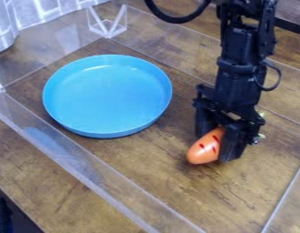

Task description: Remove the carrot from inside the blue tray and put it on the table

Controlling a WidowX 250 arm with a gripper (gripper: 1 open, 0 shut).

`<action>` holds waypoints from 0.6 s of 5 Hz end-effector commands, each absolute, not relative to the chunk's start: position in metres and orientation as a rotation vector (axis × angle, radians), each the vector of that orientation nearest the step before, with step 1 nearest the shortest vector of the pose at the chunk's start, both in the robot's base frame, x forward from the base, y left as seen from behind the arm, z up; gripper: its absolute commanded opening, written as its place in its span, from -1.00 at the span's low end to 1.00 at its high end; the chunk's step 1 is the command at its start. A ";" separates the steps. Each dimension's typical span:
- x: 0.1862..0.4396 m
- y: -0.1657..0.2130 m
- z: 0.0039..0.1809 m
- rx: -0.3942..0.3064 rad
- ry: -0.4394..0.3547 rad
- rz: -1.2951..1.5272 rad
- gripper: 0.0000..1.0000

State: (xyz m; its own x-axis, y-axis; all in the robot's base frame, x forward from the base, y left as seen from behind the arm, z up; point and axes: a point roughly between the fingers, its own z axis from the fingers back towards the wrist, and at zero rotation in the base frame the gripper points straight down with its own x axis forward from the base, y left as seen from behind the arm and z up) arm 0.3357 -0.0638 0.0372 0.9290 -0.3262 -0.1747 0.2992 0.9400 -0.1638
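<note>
One carrot [206, 147] sits clamped between the fingers [221, 146], low over the counter [104, 187] just right of the one blue tray [106, 94], outside its rim.

No legible text or labels anywhere.

The desk [104, 182] is dark, glossy wood planks with visible grain. The blue tray [106, 94] looks smooth plastic; the carrot [205, 149] shiny orange plastic.
</note>
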 end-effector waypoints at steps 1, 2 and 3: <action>0.347 -0.053 0.053 -0.131 0.145 -0.294 1.00; 0.346 -0.053 0.048 -0.129 0.152 -0.299 -1.00; 0.348 -0.051 0.046 -0.129 0.152 -0.294 1.00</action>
